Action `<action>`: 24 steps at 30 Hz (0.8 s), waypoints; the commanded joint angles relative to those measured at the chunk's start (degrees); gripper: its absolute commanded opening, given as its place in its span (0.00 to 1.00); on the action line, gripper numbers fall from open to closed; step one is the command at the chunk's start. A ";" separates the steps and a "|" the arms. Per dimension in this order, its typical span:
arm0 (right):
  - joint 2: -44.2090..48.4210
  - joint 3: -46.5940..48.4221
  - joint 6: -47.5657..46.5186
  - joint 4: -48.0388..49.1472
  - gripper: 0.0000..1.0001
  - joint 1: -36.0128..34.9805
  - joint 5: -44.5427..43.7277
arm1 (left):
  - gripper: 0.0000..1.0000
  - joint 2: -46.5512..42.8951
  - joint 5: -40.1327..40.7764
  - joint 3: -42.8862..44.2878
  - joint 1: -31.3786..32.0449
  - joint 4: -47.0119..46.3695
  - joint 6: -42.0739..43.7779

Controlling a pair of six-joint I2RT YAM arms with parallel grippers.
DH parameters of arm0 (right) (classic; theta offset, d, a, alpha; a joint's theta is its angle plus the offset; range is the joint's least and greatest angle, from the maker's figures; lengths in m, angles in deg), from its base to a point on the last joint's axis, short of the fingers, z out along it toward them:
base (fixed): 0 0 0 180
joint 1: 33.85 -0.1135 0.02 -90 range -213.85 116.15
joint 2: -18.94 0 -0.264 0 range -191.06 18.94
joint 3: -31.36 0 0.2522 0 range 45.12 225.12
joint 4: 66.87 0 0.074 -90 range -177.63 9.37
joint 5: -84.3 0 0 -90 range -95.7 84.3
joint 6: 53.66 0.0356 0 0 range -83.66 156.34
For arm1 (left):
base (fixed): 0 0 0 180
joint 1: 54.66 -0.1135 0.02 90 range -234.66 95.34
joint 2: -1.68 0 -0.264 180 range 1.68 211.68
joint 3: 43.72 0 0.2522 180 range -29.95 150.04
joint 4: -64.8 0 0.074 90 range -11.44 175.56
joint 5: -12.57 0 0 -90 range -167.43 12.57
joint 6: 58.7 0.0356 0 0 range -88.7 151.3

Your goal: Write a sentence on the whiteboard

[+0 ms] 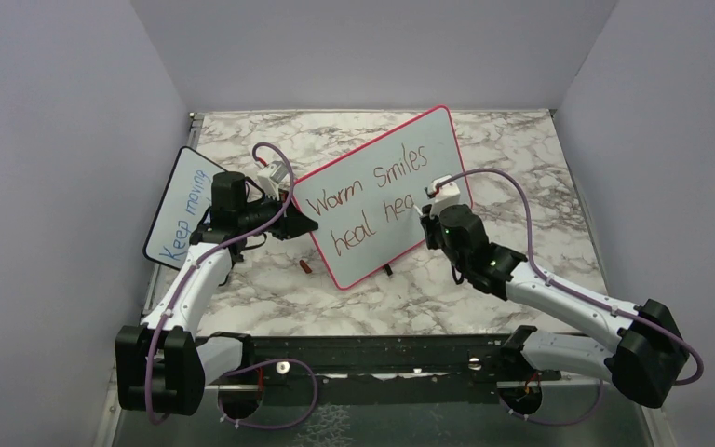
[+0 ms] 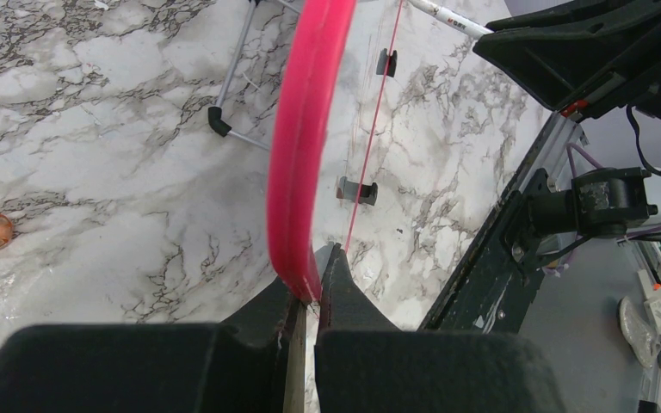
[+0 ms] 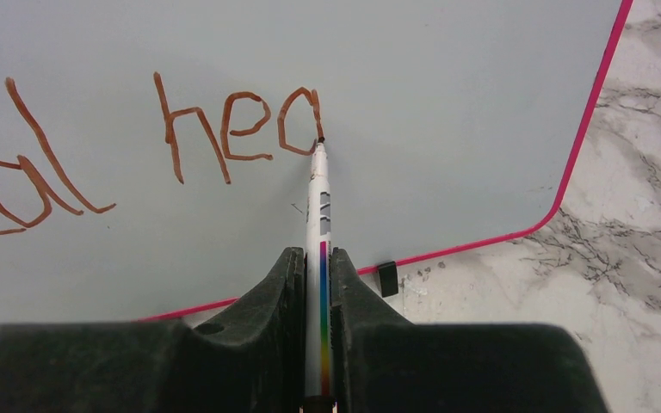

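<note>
My right pincer (image 3: 320, 267) was clamped tight on a slim white marker with a rainbow stripe (image 3: 319, 202). Its tip was touching the big pink-framed rectangular whiteboard (image 3: 447, 86) straight ahead of my fingers. The red-brown handwritten sentence (image 1: 365, 194) read "Warm Smiles heal hea", ending right at the tip. My left pincer (image 2: 314, 280) was pinched shut on the board's frame edge. Just off its outer side, a small black-framed board (image 1: 182, 197) said "Keep moving" in blue.

White shells and chunky black joints on the left arm (image 1: 191, 284) and right arm (image 1: 568, 303), one at each end of the black rail (image 1: 372, 358). Purple cables loop above that rail; left gripper (image 2: 310, 280) and right gripper (image 3: 318, 258) are matte black wedges.
</note>
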 commanded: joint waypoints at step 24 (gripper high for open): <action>3.33 -0.80 -0.72 2.37 0.00 0.12 -2.30 | 0.00 1.28 9.68 -0.22 -1.04 2.93 5.76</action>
